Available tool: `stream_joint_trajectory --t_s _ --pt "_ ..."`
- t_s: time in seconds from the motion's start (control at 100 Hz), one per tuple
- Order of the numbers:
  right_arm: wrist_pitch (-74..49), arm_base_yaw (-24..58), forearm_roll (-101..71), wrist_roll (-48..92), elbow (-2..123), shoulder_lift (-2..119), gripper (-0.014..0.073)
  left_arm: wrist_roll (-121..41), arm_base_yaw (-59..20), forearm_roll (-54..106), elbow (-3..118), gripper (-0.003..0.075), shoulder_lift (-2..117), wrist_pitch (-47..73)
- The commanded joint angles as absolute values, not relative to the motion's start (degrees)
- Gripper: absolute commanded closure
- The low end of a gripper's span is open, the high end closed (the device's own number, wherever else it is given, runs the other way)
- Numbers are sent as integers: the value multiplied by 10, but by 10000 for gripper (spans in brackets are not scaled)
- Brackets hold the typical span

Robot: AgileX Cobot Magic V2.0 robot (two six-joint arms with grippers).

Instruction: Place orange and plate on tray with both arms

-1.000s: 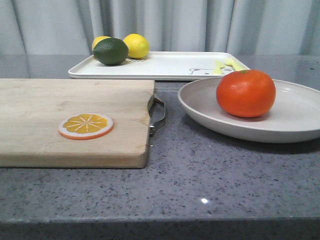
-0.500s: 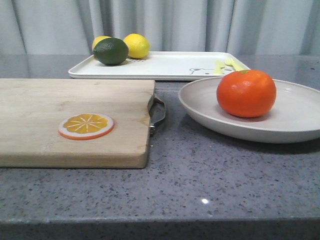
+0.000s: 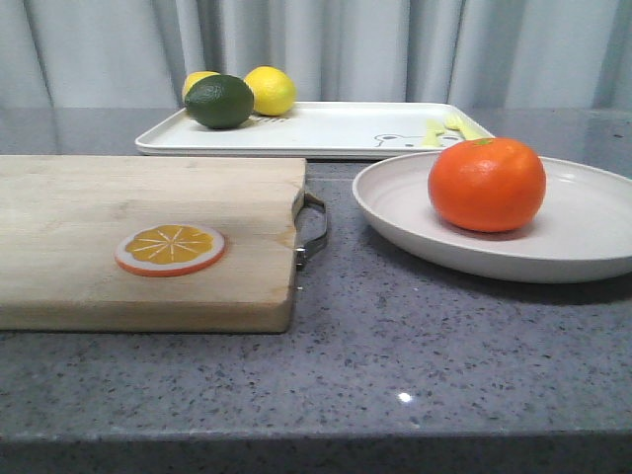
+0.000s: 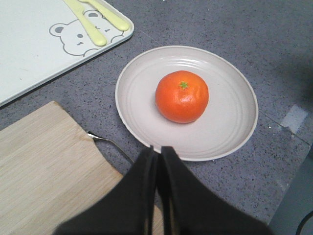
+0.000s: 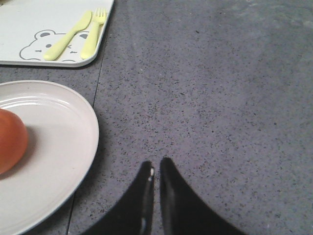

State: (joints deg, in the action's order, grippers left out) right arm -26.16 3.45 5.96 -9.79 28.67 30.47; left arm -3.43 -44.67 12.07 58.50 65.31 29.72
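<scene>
Kitchen-like setup: speckled grey countertop (image 3: 395, 365), wooden cutting board (image 3: 118, 227), grey curtain (image 3: 395, 49).

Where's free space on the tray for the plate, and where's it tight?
The tray is bare through its middle, between the lime with two lemons at its left end and the yellow fork and knife on the bear drawing at its right end. It is tight at both ends. The plate, with the orange on it, looks wide for that gap.
</scene>
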Motion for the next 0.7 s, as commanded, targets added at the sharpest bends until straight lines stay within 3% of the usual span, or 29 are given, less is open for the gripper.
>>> stream_joint_trajectory --t_s 0.0,0.29,0.69 --pt "-245 35 64 -95 327 326 484 -37 -447 115 568 740 603 238" --pt "-334 87 64 -93 406 440 202 -37 -447 114 470 740 492 217" --pt "-449 99 32 -93 552 639 198 -37 -447 114 431 740 425 217"
